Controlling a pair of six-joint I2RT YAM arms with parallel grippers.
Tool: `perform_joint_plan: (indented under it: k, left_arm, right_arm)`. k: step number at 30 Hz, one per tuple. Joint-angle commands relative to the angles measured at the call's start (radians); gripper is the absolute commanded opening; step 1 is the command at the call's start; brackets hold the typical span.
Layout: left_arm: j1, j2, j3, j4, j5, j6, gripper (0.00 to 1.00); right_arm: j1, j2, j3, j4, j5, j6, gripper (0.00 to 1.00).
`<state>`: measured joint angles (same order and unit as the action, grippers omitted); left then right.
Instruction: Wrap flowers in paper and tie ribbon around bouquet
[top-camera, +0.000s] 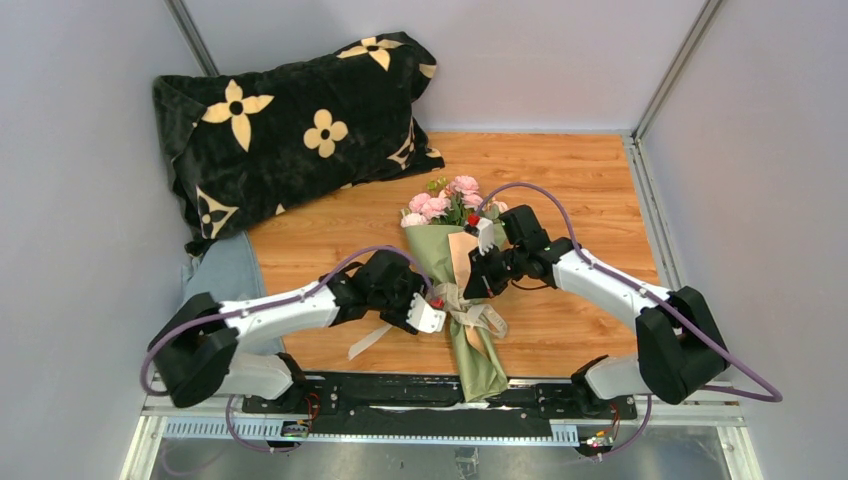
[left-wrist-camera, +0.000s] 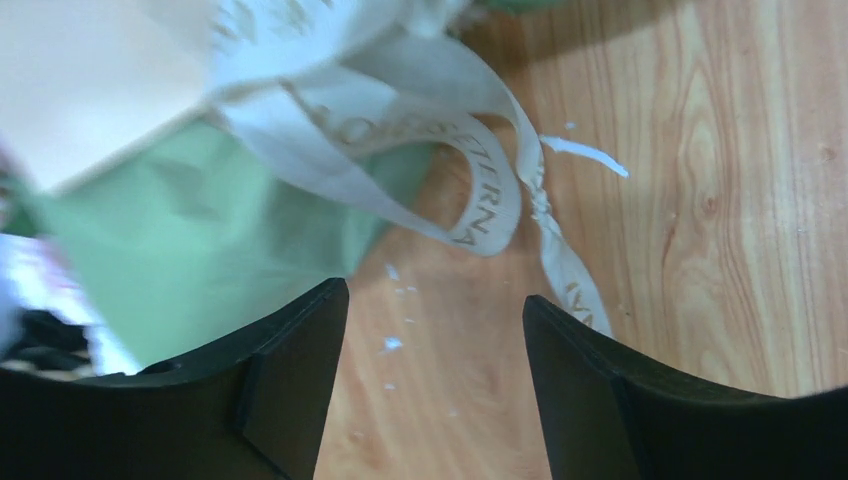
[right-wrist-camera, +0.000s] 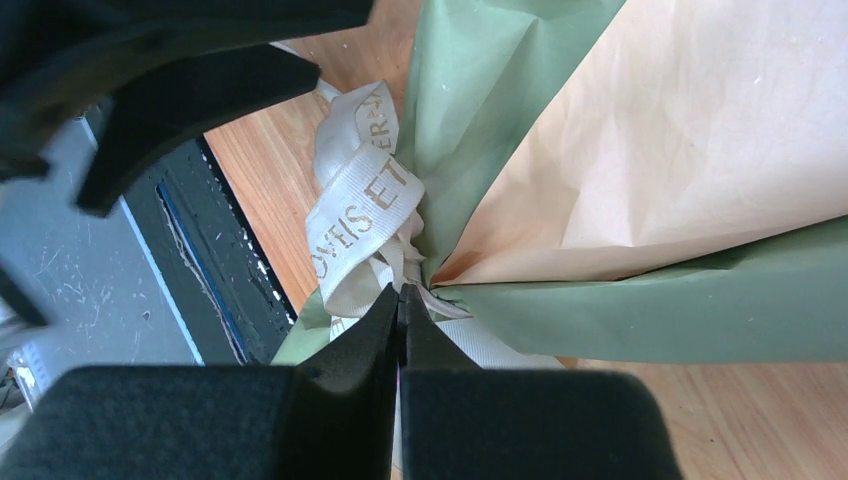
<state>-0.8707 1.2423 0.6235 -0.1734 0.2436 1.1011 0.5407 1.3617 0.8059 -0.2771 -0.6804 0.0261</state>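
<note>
Olive-green paper closes the narrow stem end of the bouquet nearest you, pointing at the arm bases, so the cone's waist lies between both arms on the wooden table. At that waist the ribbon is wound and knotted, with loops and loose tails; by the look of it, this is what keeps the tan sheet tucked inside the green. Your left gripper stands open just beside the tails, nothing between its fingers. Your right gripper is closed, tips pressed at the knot, probably to steady it; whether a strand is pinched you cannot tell. Beyond, the flowers fan from the wide mouth, and farthest back sits the black pillow.
</note>
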Motion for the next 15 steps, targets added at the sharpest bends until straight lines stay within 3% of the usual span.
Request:
perform_joint_plan:
  k: [1,6,12,15]
  left_arm:
    - [0.024,0.126,0.038,-0.038,-0.087,-0.143,0.77]
    - [0.024,0.156,0.074,-0.005,-0.017,-0.146,0.81]
    - [0.017,0.155,0.084,-0.034,0.070,-0.204,0.76]
    - [0.000,0.167,0.082,-0.007,0.039,-0.220,0.72]
  right_arm:
    - [-0.010,0.006,0.009,-0.005,-0.011,-0.008,0.00]
    - [-0.010,-0.007,-0.007,0.002,0.002,-0.002,0.00]
    - [-0.010,-0.015,-0.020,0.018,0.000,0.004,0.00]
    - [-0.010,-0.014,-0.018,0.018,-0.008,0.001,0.00]
